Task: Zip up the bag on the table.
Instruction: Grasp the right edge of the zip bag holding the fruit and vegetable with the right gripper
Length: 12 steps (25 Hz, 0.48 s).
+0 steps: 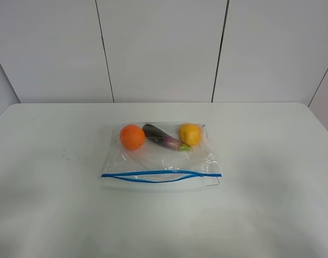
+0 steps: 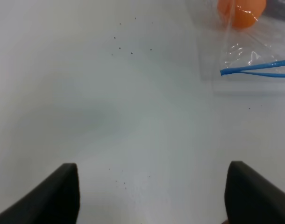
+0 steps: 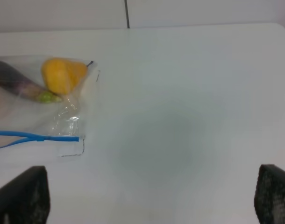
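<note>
Bag [image 1: 159,153] lies flat at the middle of the table [image 1: 271,177]. It holds an orange [image 1: 132,136], a dark eggplant [image 1: 161,137] and a yellow fruit [image 1: 190,134], in a row along the far edge. The plastic is clear and crinkled. The blue zipper strip [image 1: 158,176] runs along the near edge, its two tracks bowed apart mid-length and joined at the ends. Left gripper [image 2: 152,196] and right gripper [image 3: 149,198] both have fingers spread wide, holding nothing, over bare table and apart from the bag.

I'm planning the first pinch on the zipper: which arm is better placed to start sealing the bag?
Probably right. The left tool and right tool are both open, off the bag, but the right looks nearer its end of the blue zipper strip, already joined there.
</note>
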Each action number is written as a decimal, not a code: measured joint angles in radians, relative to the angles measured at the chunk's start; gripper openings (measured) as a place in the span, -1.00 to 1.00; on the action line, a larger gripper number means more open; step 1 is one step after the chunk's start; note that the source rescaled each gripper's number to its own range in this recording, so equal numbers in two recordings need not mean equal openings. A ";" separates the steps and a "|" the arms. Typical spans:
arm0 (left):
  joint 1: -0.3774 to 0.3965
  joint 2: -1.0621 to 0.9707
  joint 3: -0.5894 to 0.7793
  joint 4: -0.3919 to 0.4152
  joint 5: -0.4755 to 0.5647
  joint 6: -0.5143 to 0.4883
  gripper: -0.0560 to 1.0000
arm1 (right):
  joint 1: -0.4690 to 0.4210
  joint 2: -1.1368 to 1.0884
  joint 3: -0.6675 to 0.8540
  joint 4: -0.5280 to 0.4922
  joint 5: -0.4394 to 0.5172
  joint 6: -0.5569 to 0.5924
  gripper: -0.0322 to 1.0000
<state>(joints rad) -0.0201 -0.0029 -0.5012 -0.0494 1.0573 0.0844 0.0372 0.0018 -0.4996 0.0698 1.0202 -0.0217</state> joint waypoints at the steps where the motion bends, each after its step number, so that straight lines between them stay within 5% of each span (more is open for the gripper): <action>1: 0.000 0.000 0.000 0.000 0.000 0.000 0.80 | 0.000 0.000 0.000 0.000 0.000 0.000 0.94; 12: 0.000 0.000 0.000 0.000 0.000 0.000 0.80 | 0.000 0.001 0.000 0.005 0.000 0.000 0.94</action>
<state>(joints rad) -0.0201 -0.0029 -0.5012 -0.0494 1.0573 0.0844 0.0372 0.0032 -0.4996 0.0747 1.0202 -0.0217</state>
